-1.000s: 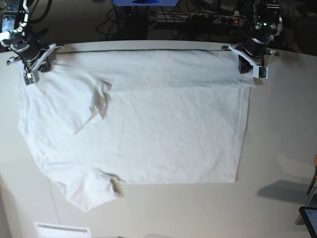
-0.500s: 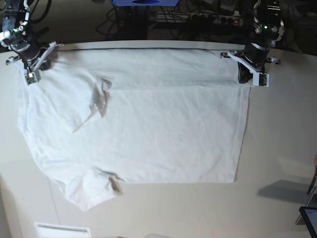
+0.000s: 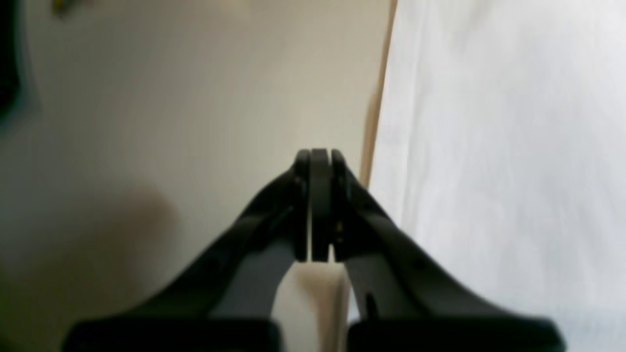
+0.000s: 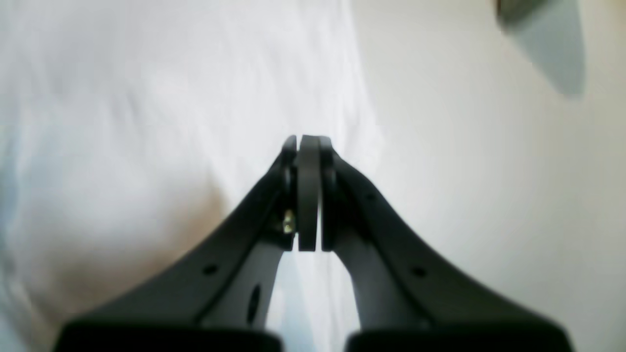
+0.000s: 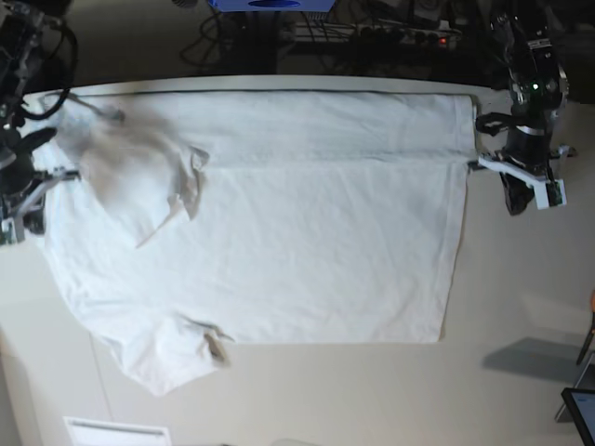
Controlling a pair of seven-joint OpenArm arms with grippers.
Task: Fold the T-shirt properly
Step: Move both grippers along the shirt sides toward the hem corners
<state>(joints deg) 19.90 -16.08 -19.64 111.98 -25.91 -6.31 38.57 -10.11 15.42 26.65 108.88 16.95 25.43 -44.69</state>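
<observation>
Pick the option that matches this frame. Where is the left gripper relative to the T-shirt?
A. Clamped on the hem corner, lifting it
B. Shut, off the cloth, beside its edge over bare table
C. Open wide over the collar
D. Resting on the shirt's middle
B: the left gripper has its jaws pressed together with nothing between them, over bare table just beside the edge of the T-shirt.

T-shirt [image 5: 279, 232] lies partly folded on the table [image 5: 521, 325], its far side turned over onto the body, covering most of its middle and far side; its far edge runs along the table's back edge. Collar end is toward base-view left, hem toward right. Left gripper [image 5: 517, 197] sits just off the hem's far corner, over bare table, beside the cloth. Right gripper [image 5: 19, 218] is at the opposite end, at the shirt's left edge. Cables and gear [image 5: 372, 32] behind the table.
</observation>
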